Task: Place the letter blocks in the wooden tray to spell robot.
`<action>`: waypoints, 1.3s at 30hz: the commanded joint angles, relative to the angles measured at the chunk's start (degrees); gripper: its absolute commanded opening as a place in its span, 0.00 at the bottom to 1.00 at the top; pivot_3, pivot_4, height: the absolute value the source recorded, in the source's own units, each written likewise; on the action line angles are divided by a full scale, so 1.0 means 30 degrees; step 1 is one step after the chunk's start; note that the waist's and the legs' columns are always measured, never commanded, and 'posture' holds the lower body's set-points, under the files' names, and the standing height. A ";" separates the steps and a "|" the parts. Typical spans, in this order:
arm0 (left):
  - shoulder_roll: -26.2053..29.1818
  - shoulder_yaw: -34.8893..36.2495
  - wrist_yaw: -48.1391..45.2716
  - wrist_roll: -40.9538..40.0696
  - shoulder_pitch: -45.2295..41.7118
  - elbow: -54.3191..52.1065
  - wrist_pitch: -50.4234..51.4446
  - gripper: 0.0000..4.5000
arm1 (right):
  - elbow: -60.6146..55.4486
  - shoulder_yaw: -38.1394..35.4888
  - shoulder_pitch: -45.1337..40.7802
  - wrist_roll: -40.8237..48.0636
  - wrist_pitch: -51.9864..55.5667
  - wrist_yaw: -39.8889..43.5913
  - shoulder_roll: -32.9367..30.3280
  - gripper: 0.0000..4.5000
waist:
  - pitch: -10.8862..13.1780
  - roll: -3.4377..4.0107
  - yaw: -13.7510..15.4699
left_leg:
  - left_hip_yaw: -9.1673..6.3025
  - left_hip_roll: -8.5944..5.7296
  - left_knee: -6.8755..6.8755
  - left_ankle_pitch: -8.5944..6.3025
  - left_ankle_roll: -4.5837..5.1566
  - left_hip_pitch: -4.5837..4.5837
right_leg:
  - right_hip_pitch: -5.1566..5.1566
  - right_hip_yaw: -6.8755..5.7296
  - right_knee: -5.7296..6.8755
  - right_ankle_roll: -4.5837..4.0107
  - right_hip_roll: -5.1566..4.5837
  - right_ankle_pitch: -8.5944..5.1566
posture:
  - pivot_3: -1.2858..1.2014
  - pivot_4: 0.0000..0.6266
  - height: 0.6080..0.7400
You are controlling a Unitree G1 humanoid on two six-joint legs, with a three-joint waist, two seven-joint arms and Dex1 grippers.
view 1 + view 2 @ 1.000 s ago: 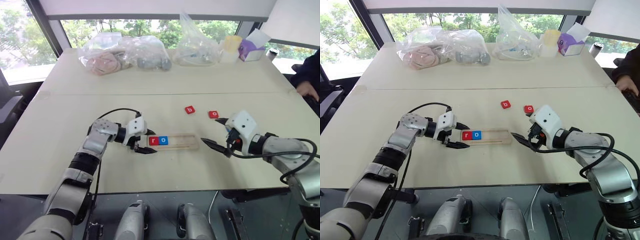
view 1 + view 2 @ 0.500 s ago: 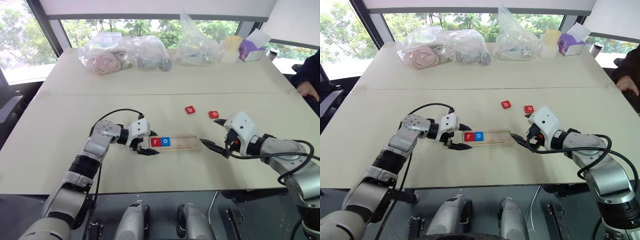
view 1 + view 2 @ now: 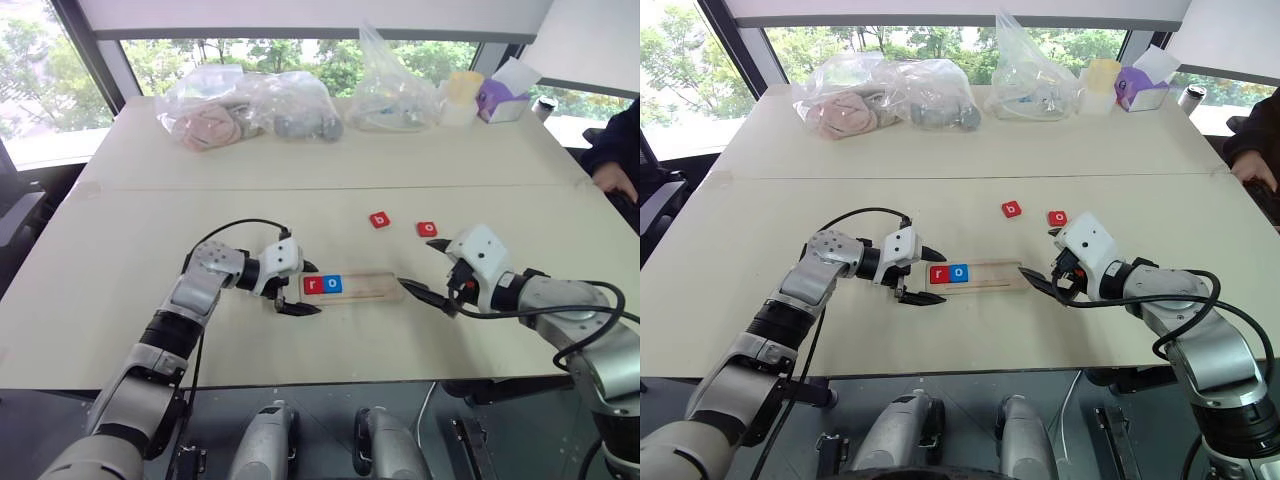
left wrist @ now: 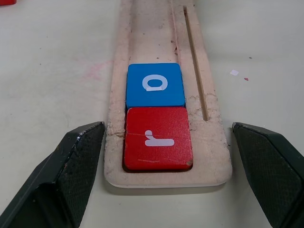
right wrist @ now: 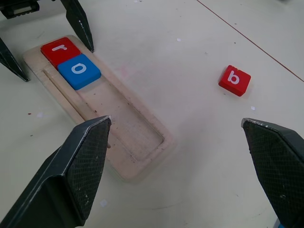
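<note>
At the left end of the wooden tray (image 3: pixel 352 286) our left gripper (image 3: pixel 297 289) stands spread wide, one finger on each side of that end and touching nothing. Inside the tray, the red r block (image 4: pixel 157 138) sits against that end wall with the blue o block (image 4: pixel 155 84) butted up to it; the rest of the slot lies bare. So we judge two of five letters done, and the next to fetch is the red b block (image 3: pixel 379 220), lying loose on the worktop (image 3: pixel 130 250) beyond the tray. Near it to the right lies the second, red o block (image 3: pixel 427 229). We cannot find the t block.

Our right gripper (image 3: pixel 434 275) hovers just past the tray's right end, also spread wide and empty. It is the nearer one to the b. To do this well, we should come down over the tile with a finger on each of two opposite edges, lift it level, and set it flush against the blue o with the letter reading the same way. The tray is light and may slide if nudged, so we should lower straight in.

Little blocks the path: only the o tile near the b could be bumped. Clear bags (image 3: pixel 250 104), a cup and a purple tissue box sit far back; a person's hand (image 3: pixel 615 180) rests at the right edge.
</note>
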 commanded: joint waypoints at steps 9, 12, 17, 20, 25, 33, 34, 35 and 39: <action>-0.0144 0.0815 0.1015 -0.1333 0.0009 0.0615 -0.0776 0.99 | -0.0294 0.0379 -0.0850 0.0080 -0.0189 0.0220 0.0099 1.00 | 0.0003 0.0000 -0.0013 | -0.0003 0.0002 0.0001 0.0000 0.0000 -0.0001 | -0.0007 0.0000 0.0002 -0.0002 -0.0006 0.0002 | 0.52 0.24 0.89; -0.0366 0.1368 0.1338 -0.2146 -0.0026 0.0224 -0.0495 0.99 | -0.0009 0.0581 -0.1149 0.0409 -0.0050 0.0409 0.0386 1.00 | 0.0004 -0.0001 -0.0037 | -0.0003 0.0003 0.0001 0.0000 0.0000 -0.0036 | -0.0044 0.0001 0.0005 0.0000 -0.0002 0.0003 | 0.52 0.24 0.89; -0.0219 0.1770 0.1494 -0.2981 0.0180 -0.0824 0.0258 0.99 | 0.1417 0.1115 -0.2500 0.0515 0.0312 -0.0030 0.1708 1.00 | 0.0010 -0.0001 -0.0048 | -0.0001 0.0007 0.0001 0.0001 0.0001 -0.0071 | -0.0083 -0.0001 0.0017 0.0004 0.0012 0.0006 | 0.52 0.24 0.89; 0.0111 0.2239 0.1537 -0.4090 0.0645 -0.3008 0.1701 0.99 | 0.3194 0.1541 -0.4089 -0.0316 0.0777 -0.1306 0.2734 1.00 | 0.0013 0.0003 -0.0121 | 0.0006 0.0007 0.0002 0.0001 0.0001 -0.0071 | -0.0083 -0.0001 0.0018 0.0003 0.0015 0.0006 | 0.52 0.24 0.89; 0.1914 0.3436 0.1567 -0.6542 0.2120 -0.8198 0.5398 0.99 | 0.6299 0.1898 -0.6827 -0.1299 0.1320 -0.3572 0.5056 1.00 | 0.0021 0.0017 -0.0503 | -0.0001 0.0016 -0.0005 0.0002 -0.0002 -0.0073 | -0.0109 0.0007 0.0036 -0.0005 0.0010 0.0009 | 0.52 0.24 0.89; 0.4994 0.6005 0.2887 -0.9679 0.5147 -1.4189 0.9321 0.99 | 1.1834 0.2593 -1.0115 -0.2825 0.1035 -0.5392 0.7826 1.00 | 0.0037 0.0047 -0.0757 | 0.0002 0.0007 -0.0024 0.0005 -0.0008 -0.0075 | -0.0112 0.0008 0.0041 -0.0007 0.0025 0.0008 | 0.52 0.24 0.89; 0.5189 0.6242 0.3126 -0.9936 0.5411 -1.4601 0.9584 0.99 | 1.2373 0.2551 -1.0353 -0.2935 0.0926 -0.5491 0.8070 1.00 | 0.0038 0.0047 -0.0851 | 0.0007 0.0007 -0.0024 0.0006 -0.0009 -0.0072 | -0.0115 0.0011 0.0042 -0.0006 0.0037 0.0009 | 0.52 0.24 0.89; 0.5422 0.6485 0.3346 -1.0127 0.5743 -1.4974 0.9748 0.99 | 1.2881 0.2457 -1.0609 -0.2984 0.0869 -0.5628 0.8383 1.00 | 0.0040 0.0052 -0.0833 | 0.0004 0.0007 -0.0024 0.0008 -0.0012 -0.0072 | -0.0113 0.0011 0.0045 -0.0006 0.0041 0.0009 | 0.52 0.24 0.89; 0.6018 0.7239 0.4214 -1.0599 0.6830 -1.5876 1.0142 0.99 | 1.4780 0.2269 -1.1547 -0.3364 0.0356 -0.6313 0.9314 1.00 | 0.0041 0.0054 -0.0995 | 0.0004 0.0002 -0.0028 0.0009 -0.0014 -0.0073 | -0.0111 0.0008 0.0047 -0.0004 0.0050 0.0009 | 0.52 0.24 0.89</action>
